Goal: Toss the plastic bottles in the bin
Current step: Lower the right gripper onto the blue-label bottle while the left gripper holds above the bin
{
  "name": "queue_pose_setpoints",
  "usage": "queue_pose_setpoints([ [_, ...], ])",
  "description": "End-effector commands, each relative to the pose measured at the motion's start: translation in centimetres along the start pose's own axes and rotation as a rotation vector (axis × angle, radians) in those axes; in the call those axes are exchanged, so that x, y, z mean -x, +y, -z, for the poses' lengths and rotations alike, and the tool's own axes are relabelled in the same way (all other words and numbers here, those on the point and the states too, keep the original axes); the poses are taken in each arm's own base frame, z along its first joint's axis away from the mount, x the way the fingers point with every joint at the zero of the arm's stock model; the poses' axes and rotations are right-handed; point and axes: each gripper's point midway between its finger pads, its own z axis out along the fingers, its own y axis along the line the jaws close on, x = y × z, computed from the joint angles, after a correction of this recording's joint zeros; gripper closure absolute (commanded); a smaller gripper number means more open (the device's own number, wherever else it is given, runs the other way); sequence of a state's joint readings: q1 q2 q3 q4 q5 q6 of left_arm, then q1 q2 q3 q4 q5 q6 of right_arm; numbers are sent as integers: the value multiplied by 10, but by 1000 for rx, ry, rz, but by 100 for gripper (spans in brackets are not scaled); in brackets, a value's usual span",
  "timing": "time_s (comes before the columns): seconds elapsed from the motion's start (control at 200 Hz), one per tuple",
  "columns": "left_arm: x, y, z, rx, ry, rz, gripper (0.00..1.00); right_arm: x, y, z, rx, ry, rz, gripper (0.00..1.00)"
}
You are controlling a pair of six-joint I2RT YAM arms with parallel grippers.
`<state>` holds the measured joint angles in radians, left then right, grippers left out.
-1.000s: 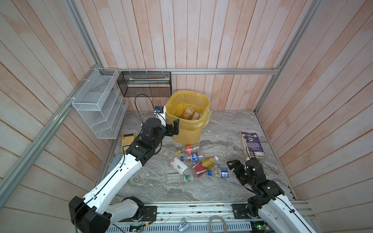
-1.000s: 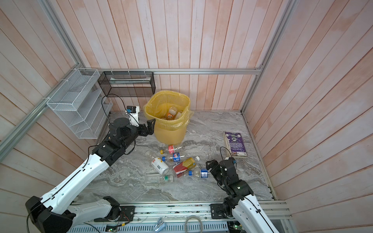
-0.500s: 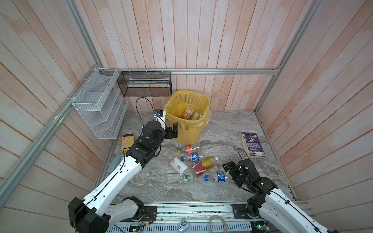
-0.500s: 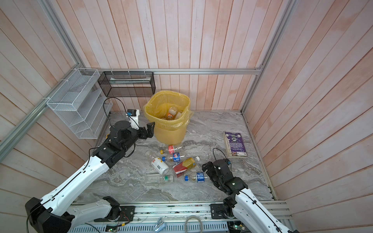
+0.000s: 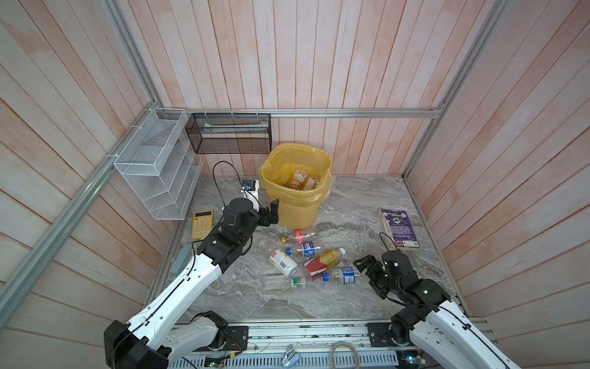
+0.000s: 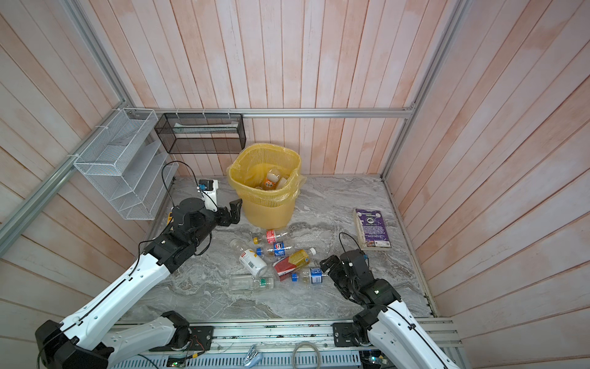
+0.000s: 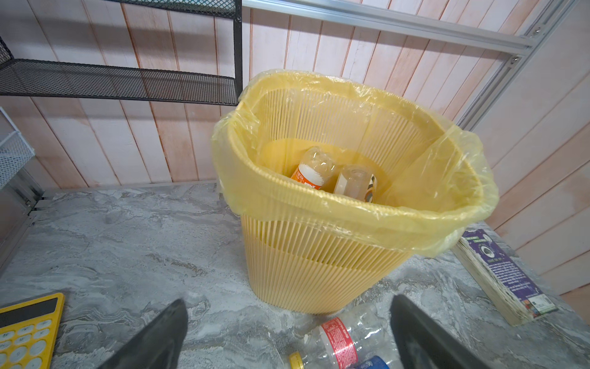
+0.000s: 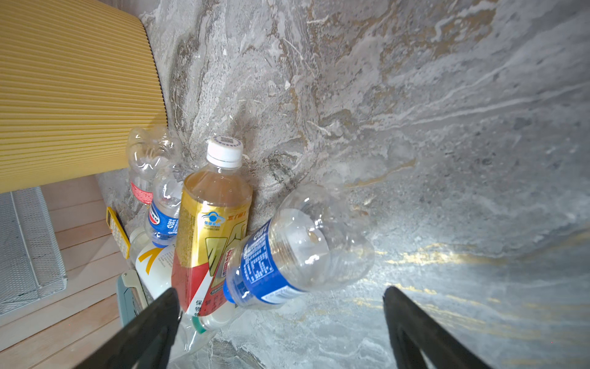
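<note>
Right now you are between picks: neither gripper holds anything. Your left gripper (image 5: 270,213) hangs near the bin (image 5: 297,207), off its wall on the calculator (image 5: 202,224) side, jaws spread wide and empty. The bin stands at the back of the bench (image 5: 351,220), and the left wrist view shows two bottles (image 7: 311,175) lying at its bottom. The other bottles lie in a loose heap (image 5: 303,258) on the bench in front of the bin, between your two arms, so the job looks well short of done.

Your right gripper (image 5: 365,271) sits low over the bench at the edge of that heap, jaws set wide apart. The blue-label bottle (image 8: 287,252) lies on its side just ahead of them, not yet between them. Its cap end rests against the yellow-and-red bottle (image 8: 207,223). So the step in hand looks like the reach for that bottle.

Next, by the look of it, you need to push the right gripper forward until the jaws straddle the clear body beside the label, then close. Go gently: an empty round bottle will likely roll or squash, and a nudge may shove its neighbours. Once you have it, lift it clear of the heap and above the bin's rim before you let go.
</note>
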<state>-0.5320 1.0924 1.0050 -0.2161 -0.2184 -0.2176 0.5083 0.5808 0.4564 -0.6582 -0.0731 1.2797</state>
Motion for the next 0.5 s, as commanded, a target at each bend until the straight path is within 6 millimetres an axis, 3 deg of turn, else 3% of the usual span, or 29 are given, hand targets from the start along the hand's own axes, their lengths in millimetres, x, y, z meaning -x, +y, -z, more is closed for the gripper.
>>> queue_pose_setpoints([
  [0.0,-2,6,4,21,-17,19,0,-8,6,0,21,32,-56,0],
  [0.22,-6,10,4,36,-2,8,0,-35,21,-26,8,78,-30,1],
  [0.34,-8,12,5,45,5,2,0,-39,16,-39,-13,84,-49,2],
  [0.495,-11,15,4,59,15,-2,0,-35,-6,-53,-73,42,-72,9],
])
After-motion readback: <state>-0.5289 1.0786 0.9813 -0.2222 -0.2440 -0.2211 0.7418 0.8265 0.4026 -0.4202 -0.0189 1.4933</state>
